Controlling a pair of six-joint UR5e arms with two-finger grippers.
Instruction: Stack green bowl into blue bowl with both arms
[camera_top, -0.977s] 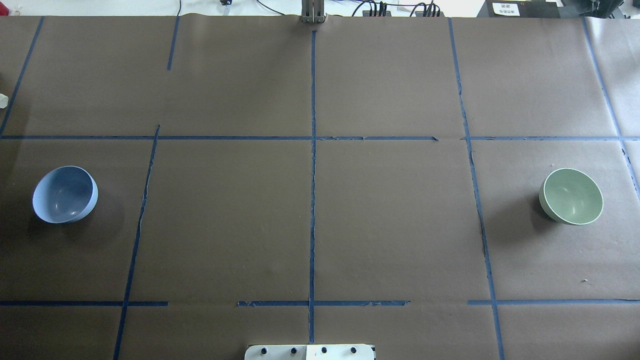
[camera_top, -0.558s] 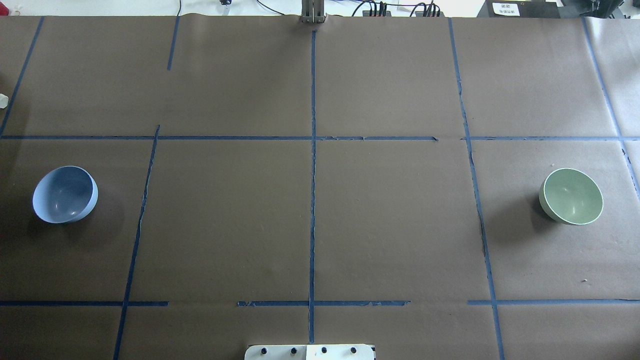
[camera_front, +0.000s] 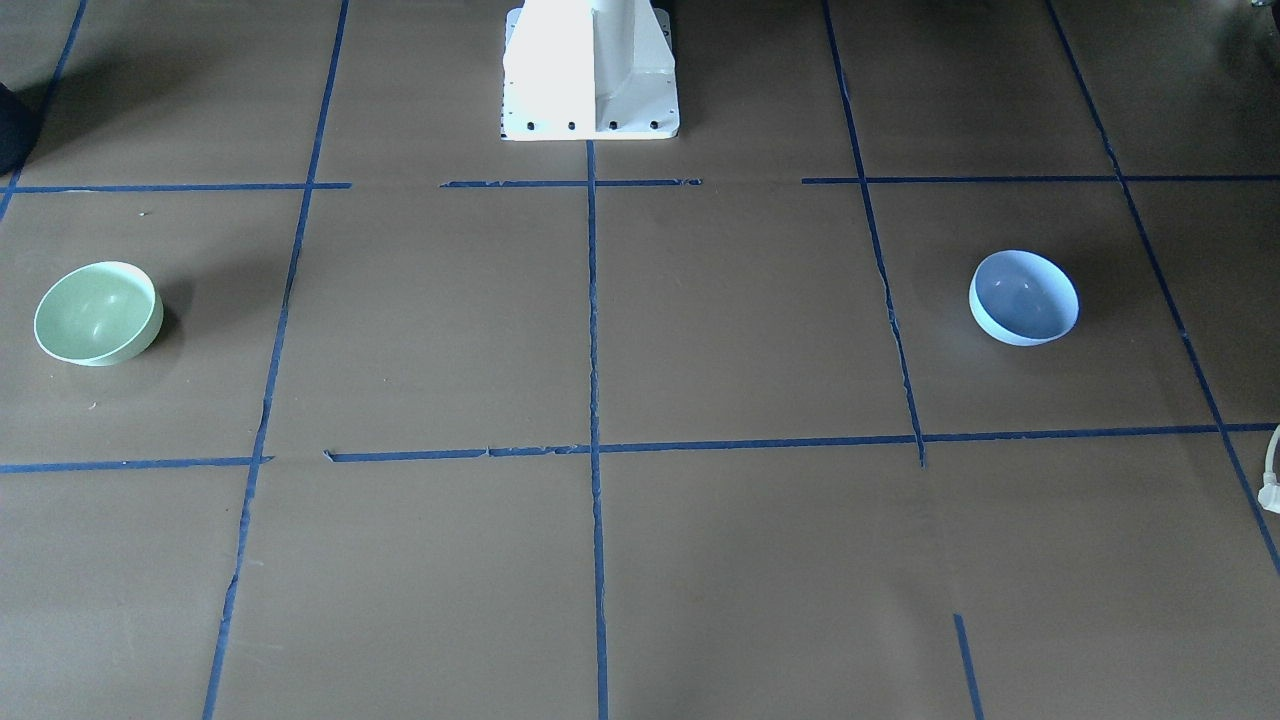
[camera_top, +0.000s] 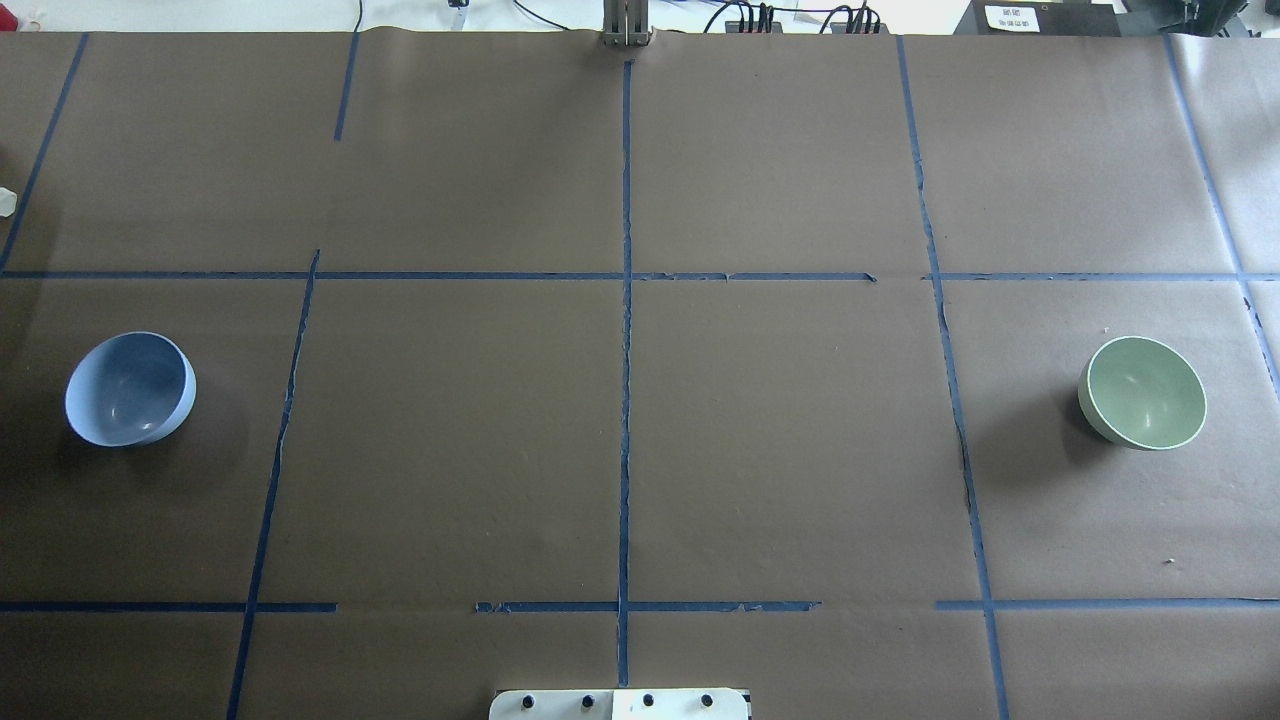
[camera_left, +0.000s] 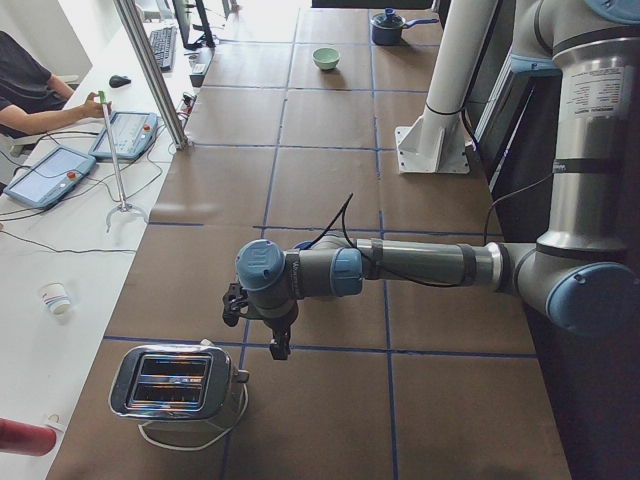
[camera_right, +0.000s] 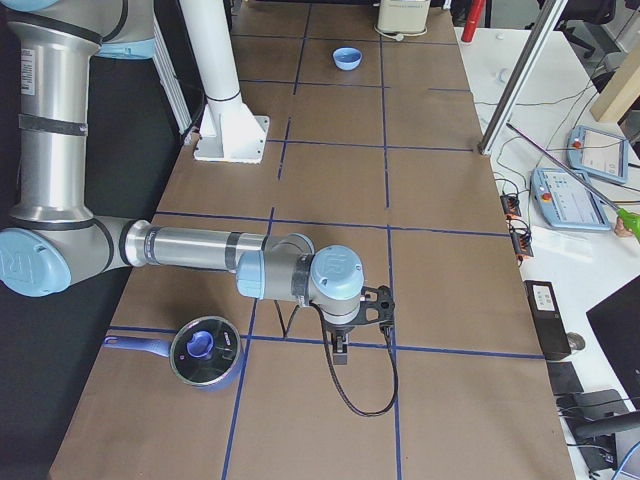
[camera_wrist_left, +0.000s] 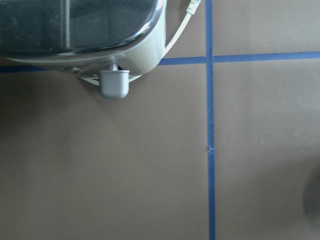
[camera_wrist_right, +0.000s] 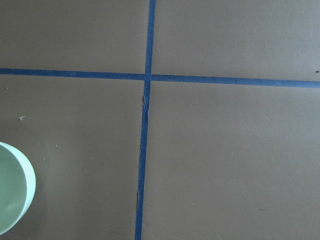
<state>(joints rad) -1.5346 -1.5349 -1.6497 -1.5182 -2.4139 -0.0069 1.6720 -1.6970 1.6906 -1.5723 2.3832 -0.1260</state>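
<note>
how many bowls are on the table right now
2: the blue bowl sits far out on the robot's left, the green bowl far out on its right, both upright and empty. No view shows another.

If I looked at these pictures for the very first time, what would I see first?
Two empty bowls sit far apart on the brown table: the blue bowl at the robot's left end, the green bowl at its right end. In the side views a big grey arm reaches out over each end: the left arm near a shiny toaster, the right arm near a dark pot.
</note>
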